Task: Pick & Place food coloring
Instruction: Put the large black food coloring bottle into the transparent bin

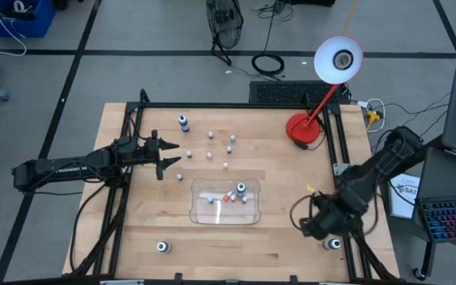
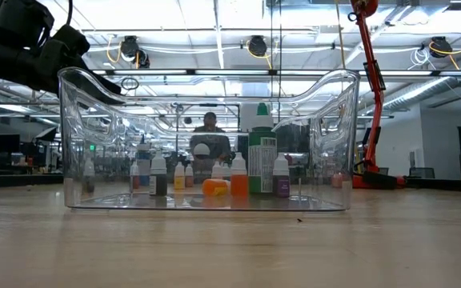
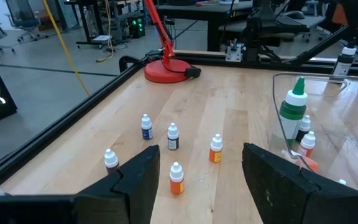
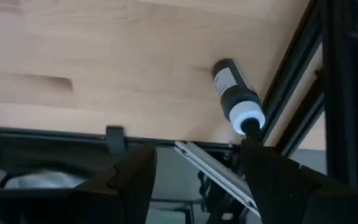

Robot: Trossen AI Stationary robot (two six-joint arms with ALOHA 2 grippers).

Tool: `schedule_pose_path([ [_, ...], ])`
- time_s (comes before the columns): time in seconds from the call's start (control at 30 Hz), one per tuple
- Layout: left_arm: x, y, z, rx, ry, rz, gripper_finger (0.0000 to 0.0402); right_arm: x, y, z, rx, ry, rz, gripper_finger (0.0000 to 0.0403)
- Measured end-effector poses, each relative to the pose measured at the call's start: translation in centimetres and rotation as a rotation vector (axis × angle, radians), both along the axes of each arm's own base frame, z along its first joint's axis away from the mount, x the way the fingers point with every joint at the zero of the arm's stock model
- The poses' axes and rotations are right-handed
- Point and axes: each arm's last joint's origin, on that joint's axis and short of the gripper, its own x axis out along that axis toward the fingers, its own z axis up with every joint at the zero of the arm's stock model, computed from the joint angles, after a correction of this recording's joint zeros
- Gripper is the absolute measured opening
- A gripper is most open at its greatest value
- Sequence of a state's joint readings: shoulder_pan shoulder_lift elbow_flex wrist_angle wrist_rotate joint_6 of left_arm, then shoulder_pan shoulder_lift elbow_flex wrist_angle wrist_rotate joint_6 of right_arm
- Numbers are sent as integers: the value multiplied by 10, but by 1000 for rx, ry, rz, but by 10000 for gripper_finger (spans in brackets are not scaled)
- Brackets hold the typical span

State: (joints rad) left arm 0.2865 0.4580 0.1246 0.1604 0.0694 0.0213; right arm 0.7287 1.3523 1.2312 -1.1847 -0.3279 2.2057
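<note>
The food coloring is a set of tiny bottles. Several small ones (image 3: 173, 137) stand upright on the table's far middle (image 1: 210, 145), in front of my open left gripper (image 1: 169, 158), which touches nothing. More stand in the clear tray (image 1: 200, 207), beside a green-topped bottle (image 3: 294, 111) and an orange one lying on its side (image 2: 214, 187). A dark bottle with a white top (image 4: 236, 93) stands at the near right corner (image 1: 335, 244). My right gripper (image 4: 197, 180) hovers open just above and beside it, pointing down, with nothing between its fingers.
A red desk lamp (image 1: 305, 129) stands at the far right. Another dark bottle (image 1: 184, 122) stands at the far left and one (image 1: 162, 247) near the front left edge. A black frame rail (image 4: 328, 74) runs along the table's right edge beside the right gripper.
</note>
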Motion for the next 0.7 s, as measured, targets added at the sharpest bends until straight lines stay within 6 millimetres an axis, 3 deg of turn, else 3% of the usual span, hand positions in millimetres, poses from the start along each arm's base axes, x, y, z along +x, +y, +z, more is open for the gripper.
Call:
schedule_pose_path([
  [0.33,0,0,0,0,-1,0,228,-7,40,-30,-98,109,3,219],
  [0.7,0,0,0,0,0,0,228,-9,43,-47,-181,175,25,219],
])
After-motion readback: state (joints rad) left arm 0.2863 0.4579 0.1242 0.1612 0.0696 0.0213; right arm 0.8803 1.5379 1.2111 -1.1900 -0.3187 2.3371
